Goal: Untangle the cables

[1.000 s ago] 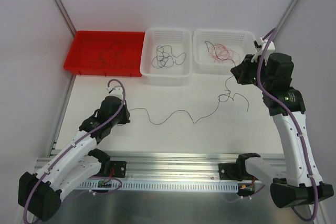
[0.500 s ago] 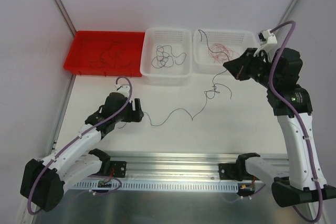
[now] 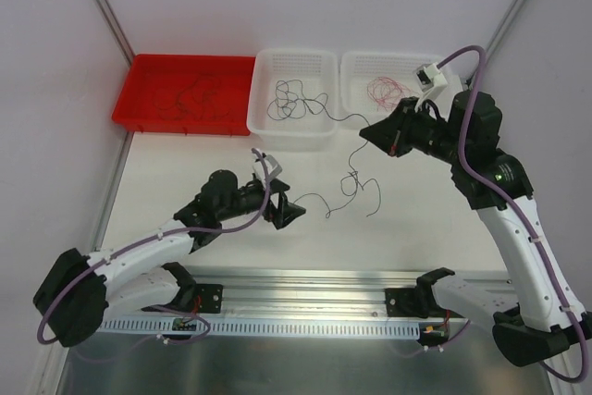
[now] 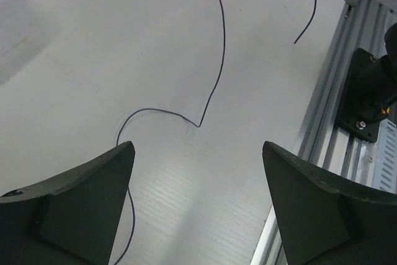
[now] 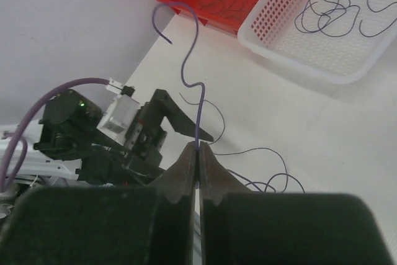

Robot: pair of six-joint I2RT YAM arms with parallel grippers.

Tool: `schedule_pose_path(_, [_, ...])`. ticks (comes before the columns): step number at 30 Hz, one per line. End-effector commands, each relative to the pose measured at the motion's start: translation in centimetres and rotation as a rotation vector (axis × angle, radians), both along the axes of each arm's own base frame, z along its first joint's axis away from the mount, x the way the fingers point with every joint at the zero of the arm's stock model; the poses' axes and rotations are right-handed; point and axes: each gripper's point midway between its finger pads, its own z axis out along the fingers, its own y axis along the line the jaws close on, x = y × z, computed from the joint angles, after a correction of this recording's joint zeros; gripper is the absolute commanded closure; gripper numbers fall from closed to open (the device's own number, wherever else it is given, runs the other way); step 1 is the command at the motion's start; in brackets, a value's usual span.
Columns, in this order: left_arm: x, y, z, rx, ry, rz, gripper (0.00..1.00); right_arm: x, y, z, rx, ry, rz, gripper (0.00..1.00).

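left hand (image 3: pixel 294 213) now off the cable (image 4: pixel 222 54)

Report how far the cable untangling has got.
Done: dark strands lie in the red tray, black ones in the middle basket, red ones in the right basket. In hand: the right gripper is shut on one dark cable; the left gripper stands open, empty. Left: that cable trails over the table with a loop in it, not yet binned.
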Motion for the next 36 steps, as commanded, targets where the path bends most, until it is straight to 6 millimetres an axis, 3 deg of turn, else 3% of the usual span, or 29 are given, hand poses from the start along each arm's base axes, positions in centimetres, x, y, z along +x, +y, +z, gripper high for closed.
schedule_pose_path(1, [1.4,-3.1,4.2,-0.059,-0.265,-0.11,0.16,-1.4,1.4,2.6,0.072,-0.057,0.069,0.99])
schedule_pose_path(3, [2.2,-4.2,5.8,-0.095,-0.339,-0.124,0.16,-2.1,2.1,2.9,0.084,-0.06,0.101,0.99])
schedule_pose_path(4, [2.4,-5.0,5.1,-0.09,-0.329,-0.152,0.16,-2.4,2.3,3.1,0.087,-0.065,0.112,0.99])
schedule_pose_path(6, [2.7,-6.2,6.5,-0.131,-0.37,-0.186,0.17,-2.9,2.8,3.3,0.092,-0.069,0.136,0.99])
schedule_pose_path(8, [2.3,-7.8,5.8,-0.141,-0.364,-0.255,0.18,-3.2,3.1,3.4,0.097,-0.071,0.15,0.99])
schedule_pose_path(9, [2.3,-8.6,7.0,-0.176,-0.399,-0.276,0.18,-3.3,3.2,3.5,0.1,-0.071,0.154,0.99])
schedule_pose_path(10, [2.1,-9.4,6.1,-0.172,-0.386,-0.305,0.19,-3.4,3.4,3.5,0.104,-0.07,0.158,0.99])
schedule_pose_path(17, [2.1,-12.4,6.0,-0.261,-0.361,-0.365,0.25,-3.9,3.8,3.6,0.117,-0.076,0.175,0.99])
schedule_pose_path(20, [2.1,-12.9,6.4,-0.299,-0.353,-0.368,0.39,-3.9,3.9,3.2,0.111,-0.069,0.177,0.99])
schedule_pose_path(22, [2.2,-13.1,6.5,-0.31,-0.361,-0.366,0.59,-3.9,3.8,2.9,0.102,-0.067,0.17,0.99])
schedule_pose_path(25, [2.4,-13.1,6.7,-0.32,-0.365,-0.351,0.75,-3.9,3.6,2.5,0.095,-0.061,0.161,0.99])
schedule_pose_path(28, [2.4,-13.0,6.9,-0.333,-0.367,-0.348,0.98,-4.1,3.5,2.4,0.1,-0.061,0.16,0.99])
schedule_pose_path(33, [1.9,-12.7,6.6,-0.356,-0.33,-0.349,1.0,-4.1,2.8,2.0,0.073,-0.065,0.129,0.99])
schedule_pose_path(36, [1.9,-11.6,6.1,-0.345,-0.3,-0.293,1.0,-3.4,1.1,1.5,0.004,-0.087,0.04,0.99])
